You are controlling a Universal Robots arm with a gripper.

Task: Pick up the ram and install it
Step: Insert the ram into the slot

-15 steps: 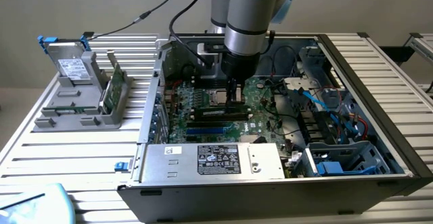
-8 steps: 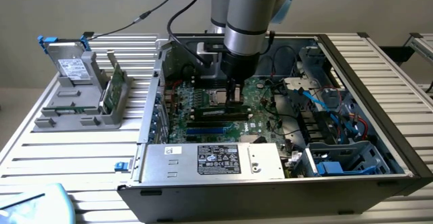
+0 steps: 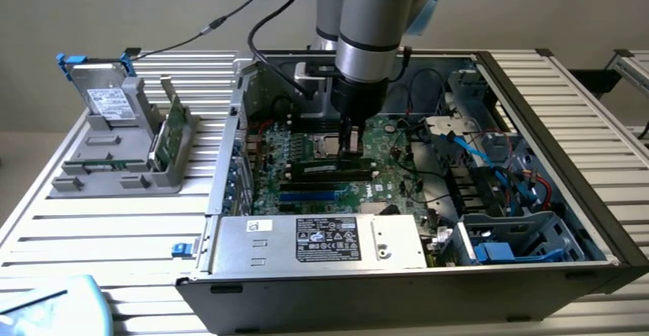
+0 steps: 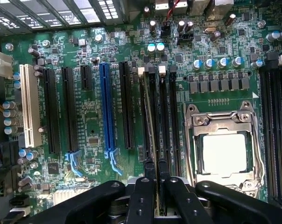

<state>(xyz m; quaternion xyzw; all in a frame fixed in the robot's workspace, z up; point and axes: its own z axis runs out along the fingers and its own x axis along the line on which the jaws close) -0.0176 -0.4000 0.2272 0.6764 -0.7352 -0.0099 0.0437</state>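
Note:
My gripper [image 3: 352,150] reaches straight down into the open computer case [image 3: 568,161], over the motherboard [image 3: 397,170]. In the wrist view its black fingers [image 4: 149,173] stand close together, shut on the ram [image 4: 147,116]. The ram is a thin green stick seen edge-on, running away from the fingers along a black memory slot [image 4: 165,116] with white end clips [image 4: 141,71]. It stands upright in line with that slot, between the long black expansion slots and the processor socket [image 4: 223,151]. Whether it is pressed fully home I cannot tell.
A blue slot [image 4: 106,107] and a white slot [image 4: 29,107] lie further along the board. A grey power supply [image 3: 324,241] fills the case's front. Blue and red cables [image 3: 487,153] crowd the exterior view's right. A grey holder [image 3: 117,153] with a green board [image 3: 175,119] stands outside.

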